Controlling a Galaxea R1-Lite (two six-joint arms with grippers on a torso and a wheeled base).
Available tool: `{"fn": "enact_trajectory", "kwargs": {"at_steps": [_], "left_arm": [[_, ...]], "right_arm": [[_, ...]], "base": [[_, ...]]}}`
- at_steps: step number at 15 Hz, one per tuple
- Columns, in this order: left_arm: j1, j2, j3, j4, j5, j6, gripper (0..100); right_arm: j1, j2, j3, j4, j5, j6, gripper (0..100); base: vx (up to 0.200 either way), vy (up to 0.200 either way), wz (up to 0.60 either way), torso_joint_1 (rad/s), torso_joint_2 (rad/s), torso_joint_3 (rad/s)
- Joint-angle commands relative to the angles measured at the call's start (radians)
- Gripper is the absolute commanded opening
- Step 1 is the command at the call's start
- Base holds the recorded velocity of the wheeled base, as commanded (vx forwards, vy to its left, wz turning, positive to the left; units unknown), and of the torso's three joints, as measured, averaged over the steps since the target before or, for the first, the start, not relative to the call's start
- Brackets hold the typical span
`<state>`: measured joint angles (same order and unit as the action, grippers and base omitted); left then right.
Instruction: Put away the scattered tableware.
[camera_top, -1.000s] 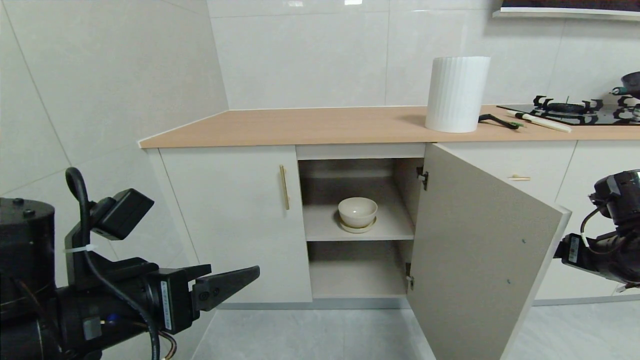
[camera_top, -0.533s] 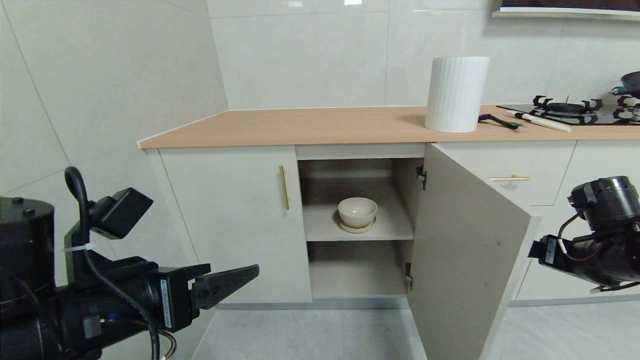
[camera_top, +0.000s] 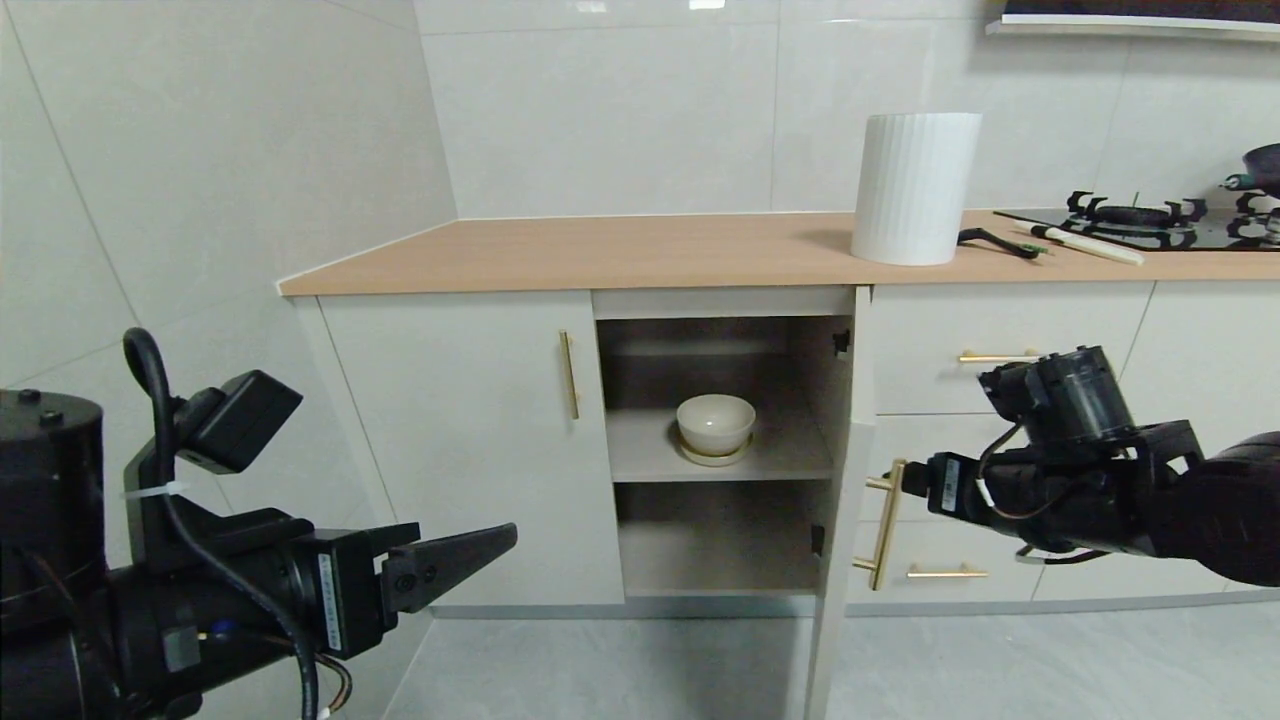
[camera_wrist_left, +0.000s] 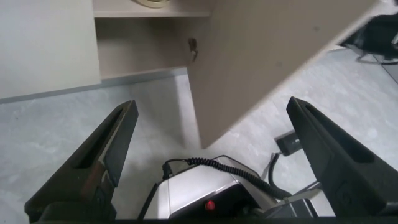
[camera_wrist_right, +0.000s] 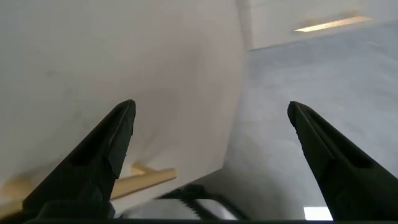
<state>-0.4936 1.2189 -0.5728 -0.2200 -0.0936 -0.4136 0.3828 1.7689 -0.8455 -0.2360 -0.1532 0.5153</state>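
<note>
At frame centre-right, my right end effector (camera_top: 903, 482), wide open and empty, sits just right of the upright brass handle (camera_top: 884, 528) on the white cabinet door (camera_top: 835, 600).

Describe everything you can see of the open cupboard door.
The cupboard door is a flat, pale beige panel, matt like laminated board. It hangs on two dark hinges and stands swung out, nearly edge-on to the head view. A slim brass-coloured bar handle stands upright on its outer face. The right hand, open, is close beside that handle; contact cannot be told.
</note>
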Motion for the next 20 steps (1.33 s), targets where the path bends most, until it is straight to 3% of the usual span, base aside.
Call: {"fn": "enact_trajectory", "kwargs": {"at_steps": [1,7,14,20], "left_arm": [[0.0,0.002,-0.002,-0.001,0.0,-0.001,100],[0.0,0.004,-0.004,-0.004,-0.001,-0.001,100],[0.0,0.005,-0.002,-0.007,0.002,0.001,100],[0.0,0.027,-0.004,-0.007,0.003,-0.001,100]], "right_arm": [[0.051,0.069,-0.05,-0.002,0.015,0.0,100],[0.062,0.201,-0.184,-0.003,0.113,0.0,100],[0.084,0.32,-0.337,-0.003,0.112,0.008,100],[0.108,0.42,-0.425,-0.022,0.11,0.137,100]], "base": [[0.0,0.0,0.0,0.0,0.0,0.0],[0.0,0.0,0.0,0.0,0.0,0.0],[0.0,0.0,0.0,0.0,0.0,0.0],[0.0,0.0,0.0,0.0,0.0,0.0]]}}
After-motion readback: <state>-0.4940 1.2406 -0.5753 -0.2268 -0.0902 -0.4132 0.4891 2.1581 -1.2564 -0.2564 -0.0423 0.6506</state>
